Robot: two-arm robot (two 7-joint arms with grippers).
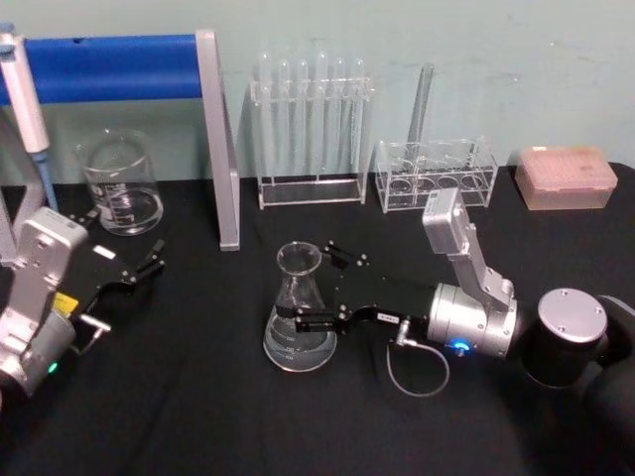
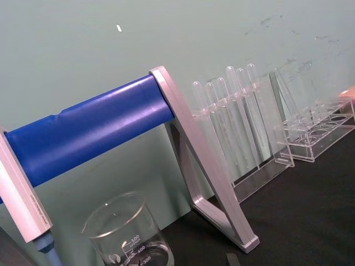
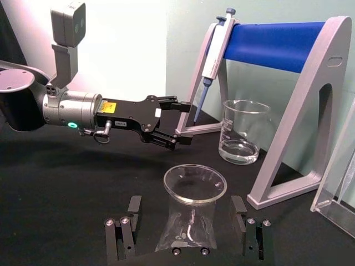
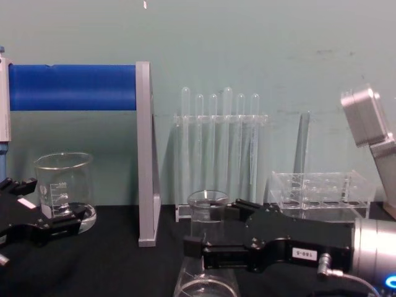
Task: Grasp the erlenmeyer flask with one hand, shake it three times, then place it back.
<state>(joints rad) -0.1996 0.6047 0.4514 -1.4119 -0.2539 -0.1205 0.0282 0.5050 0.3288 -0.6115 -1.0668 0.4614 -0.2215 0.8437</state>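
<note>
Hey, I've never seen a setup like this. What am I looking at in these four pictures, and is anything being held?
This is a two-armed robot at a black table. One picture looks down from its head, one looks across from its chest, and one comes from each wrist. The right tool is open, its fingers on either side of the erlenmeyer flask, which stands on the table; nothing is gripped yet. The left tool, also open, hangs idle near a glass beaker. Behind stand a rack of test tubes, a lower clear rack, a blue-barred stand with a pipette, and a pink box.
</note>
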